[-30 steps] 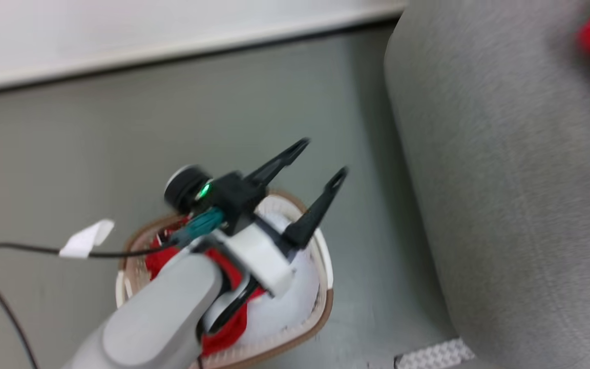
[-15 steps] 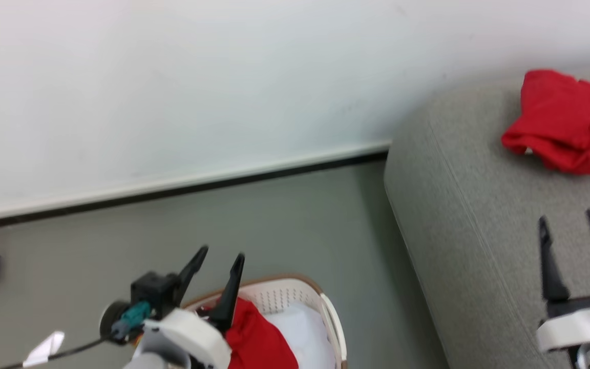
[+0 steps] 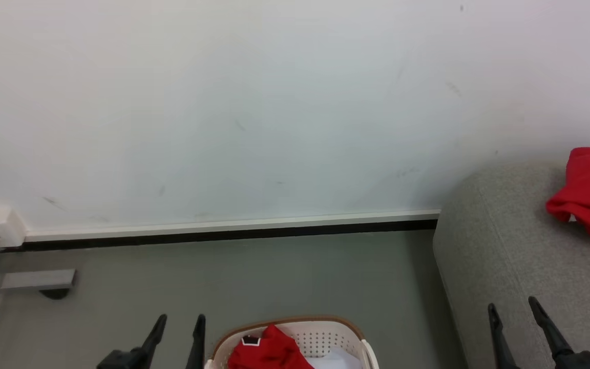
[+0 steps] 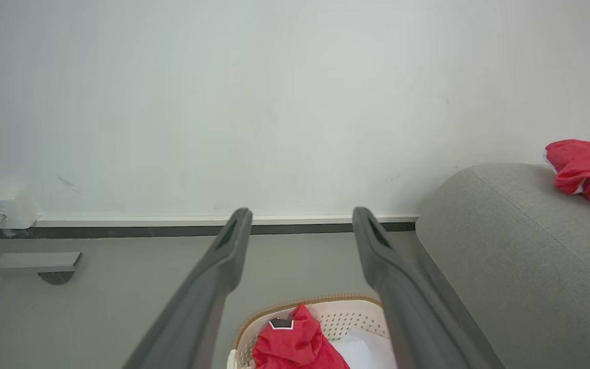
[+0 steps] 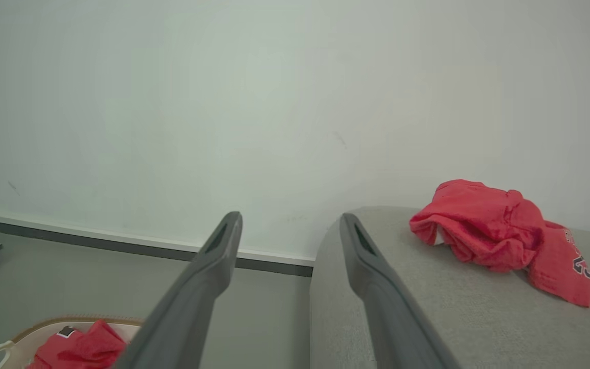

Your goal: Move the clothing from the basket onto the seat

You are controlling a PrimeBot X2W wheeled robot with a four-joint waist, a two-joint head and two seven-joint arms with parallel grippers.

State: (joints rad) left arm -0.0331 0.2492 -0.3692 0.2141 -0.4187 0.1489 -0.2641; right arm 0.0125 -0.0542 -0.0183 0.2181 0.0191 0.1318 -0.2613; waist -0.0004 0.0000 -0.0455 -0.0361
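Clothing of thin red fabric (image 3: 269, 351) lies in the round white perforated basket (image 3: 295, 319), just right of and below the empty, wide-spread left pincer (image 3: 181, 328), the nearer one; the right pincer (image 3: 512, 312), equally wide, hangs by the grey upholstered seat (image 3: 505, 256).

Grey floor (image 3: 274, 277): the white basket (image 3: 325, 335) stands on it near its front edge, close to the seat (image 3: 510, 266) but apart from it. A grey foot (image 3: 36, 280) rests at the left, by the wall (image 3: 274, 102). On the seat lies one crumpled red garment (image 3: 589, 192), toward the far right.
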